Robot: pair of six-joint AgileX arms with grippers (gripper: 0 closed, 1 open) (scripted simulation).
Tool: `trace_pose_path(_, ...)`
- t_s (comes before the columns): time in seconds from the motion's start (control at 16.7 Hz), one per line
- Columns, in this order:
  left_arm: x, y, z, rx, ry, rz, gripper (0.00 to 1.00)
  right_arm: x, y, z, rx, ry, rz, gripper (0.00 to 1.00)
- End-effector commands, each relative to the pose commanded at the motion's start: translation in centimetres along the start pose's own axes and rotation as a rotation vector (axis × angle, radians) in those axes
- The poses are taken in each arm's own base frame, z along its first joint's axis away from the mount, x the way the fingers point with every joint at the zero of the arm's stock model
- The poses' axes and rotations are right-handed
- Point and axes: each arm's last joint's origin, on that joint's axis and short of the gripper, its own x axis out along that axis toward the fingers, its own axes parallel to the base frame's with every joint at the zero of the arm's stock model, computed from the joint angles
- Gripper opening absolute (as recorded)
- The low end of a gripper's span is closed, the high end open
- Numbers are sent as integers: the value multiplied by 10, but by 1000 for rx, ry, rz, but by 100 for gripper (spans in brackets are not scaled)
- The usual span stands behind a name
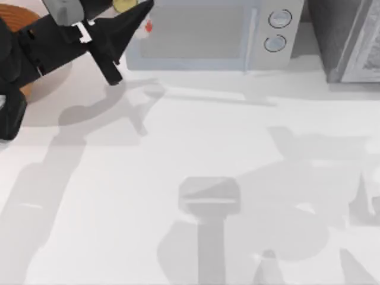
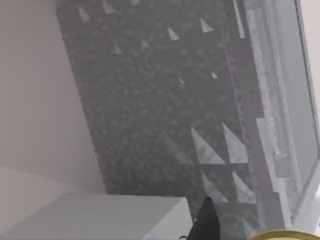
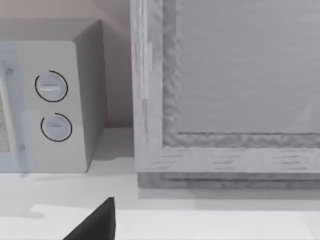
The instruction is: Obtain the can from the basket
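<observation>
Our left claw [image 1: 127, 12] pinches the can [image 1: 124, 5] at the far left, above the counter [image 1: 237, 154] beside the basket [image 1: 24, 18]. We judge it light, rigid and slick, best held across its sides. We cannot tell the right claw's [image 3: 95, 222] state.

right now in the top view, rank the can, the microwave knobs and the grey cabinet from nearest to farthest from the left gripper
1. The can: at the left gripper, against its fingers at the top edge.
2. The microwave knobs: right of the gripper, on the microwave's right end.
3. The grey cabinet: far right corner.

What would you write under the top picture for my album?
Left gripper lifts the can away from the basket, near a microwave.
</observation>
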Motion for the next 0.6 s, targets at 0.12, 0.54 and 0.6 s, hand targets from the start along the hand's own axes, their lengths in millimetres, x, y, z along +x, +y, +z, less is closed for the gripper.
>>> trace_pose_path(0.12, 9, 2, -23, -12, 9, -58, 0, 0, 0, 0, 0, 0, 0, 100)
trace_pose_path(0.54, 29, -7, -115, -97, 52, -265, 0, 0, 0, 0, 0, 0, 0, 100)
trace_pose_path(0.6, 30, -10, -130, -114, 60, -297, 0, 0, 0, 0, 0, 0, 0, 100)
